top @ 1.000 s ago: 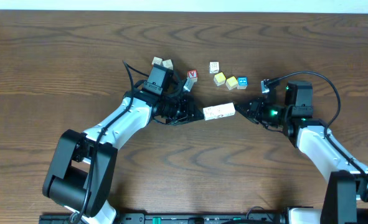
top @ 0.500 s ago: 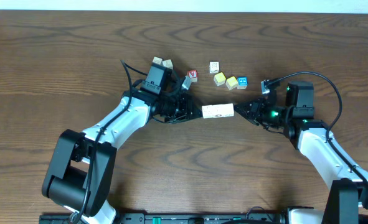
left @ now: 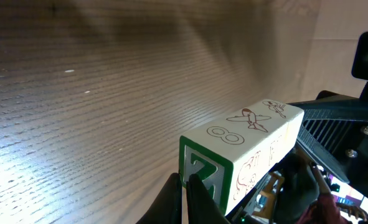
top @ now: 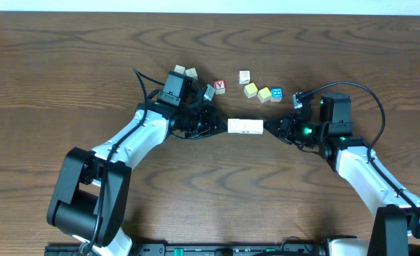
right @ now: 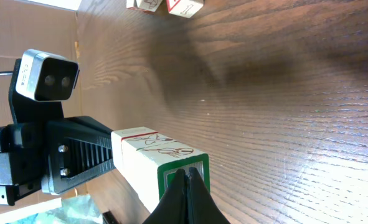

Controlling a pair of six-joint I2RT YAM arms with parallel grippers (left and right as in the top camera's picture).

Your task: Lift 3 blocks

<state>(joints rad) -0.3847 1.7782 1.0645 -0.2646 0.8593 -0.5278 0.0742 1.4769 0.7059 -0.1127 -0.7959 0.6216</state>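
Three whitish blocks [top: 244,126] form one short row, pinched end to end between my two grippers and held off the wooden table, with their shadow on the wood behind. My left gripper [top: 224,128] is shut, its tips pressed against the row's green-framed left end face [left: 202,177]. Reddish drawings and an "8" show on the top faces [left: 249,119]. My right gripper [top: 267,128] is also shut, its tips pushing on the green-framed right end face [right: 185,177]. Nothing lies between either pair of fingers.
Loose cubes lie farther back on the table: two pale ones [top: 185,72] by the left arm, a red-lettered one [top: 219,86], a white one [top: 244,76], two yellow ones [top: 257,92] and a blue one [top: 276,94]. Three cubes [right: 168,5] show at the top of the right wrist view.
The pinched row has drifted a little to the left and levelled out, with both grippers moving along with it. Both grippers stay shut.
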